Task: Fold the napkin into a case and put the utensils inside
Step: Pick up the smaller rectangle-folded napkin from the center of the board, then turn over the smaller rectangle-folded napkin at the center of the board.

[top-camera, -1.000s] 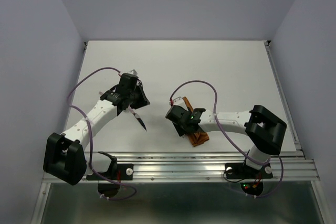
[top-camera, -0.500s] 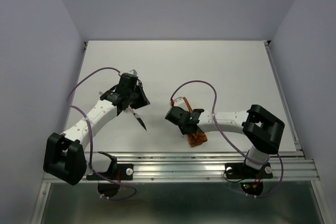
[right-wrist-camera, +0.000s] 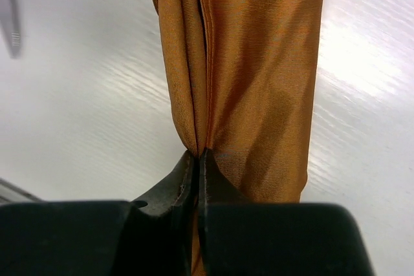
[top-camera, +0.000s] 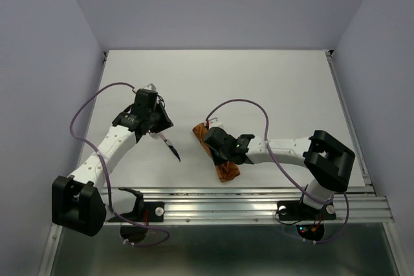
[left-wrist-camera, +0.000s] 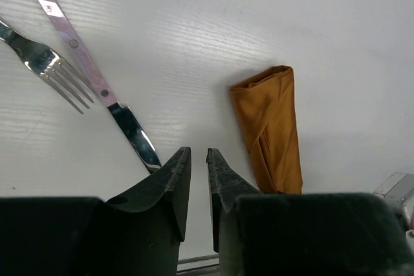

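Pinching a fold of the rust-orange case point(right-wrist-camera: 259, 63) with my right end effector point(right-wrist-camera: 197, 158), jaws closed tight on the cloth, I have it lying on the counter point(top-camera: 259, 82) close to the near edge, about mid-width. My left end effector point(left-wrist-camera: 198, 159) hangs narrow and empty well above the table near the knife point(left-wrist-camera: 97, 82), with the fork point(left-wrist-camera: 48, 66) beside it, both left of the case.

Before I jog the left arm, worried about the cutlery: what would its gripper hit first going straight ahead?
Likely bare table, between the knife and the folded napkin; the knife tip lies close, depth unclear.
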`<action>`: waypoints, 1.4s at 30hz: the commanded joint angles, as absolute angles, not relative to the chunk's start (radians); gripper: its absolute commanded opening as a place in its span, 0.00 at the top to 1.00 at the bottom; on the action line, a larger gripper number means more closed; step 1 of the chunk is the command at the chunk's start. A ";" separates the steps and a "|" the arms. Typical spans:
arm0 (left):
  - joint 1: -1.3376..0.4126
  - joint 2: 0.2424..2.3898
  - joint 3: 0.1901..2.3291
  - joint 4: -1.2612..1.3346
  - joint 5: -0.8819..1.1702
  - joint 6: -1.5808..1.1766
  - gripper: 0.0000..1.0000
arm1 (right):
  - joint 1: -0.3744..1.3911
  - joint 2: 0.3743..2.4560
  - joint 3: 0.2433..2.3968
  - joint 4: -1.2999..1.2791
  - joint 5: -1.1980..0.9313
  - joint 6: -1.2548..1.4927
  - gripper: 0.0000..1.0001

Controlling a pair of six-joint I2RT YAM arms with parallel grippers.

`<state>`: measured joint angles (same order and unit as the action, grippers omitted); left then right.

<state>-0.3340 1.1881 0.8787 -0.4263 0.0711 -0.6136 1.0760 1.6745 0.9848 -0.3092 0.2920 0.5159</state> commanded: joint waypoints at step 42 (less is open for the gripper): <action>-0.267 1.091 0.940 -0.508 0.072 -0.525 0.69 | 0.931 1.663 0.856 0.365 -0.376 0.839 0.99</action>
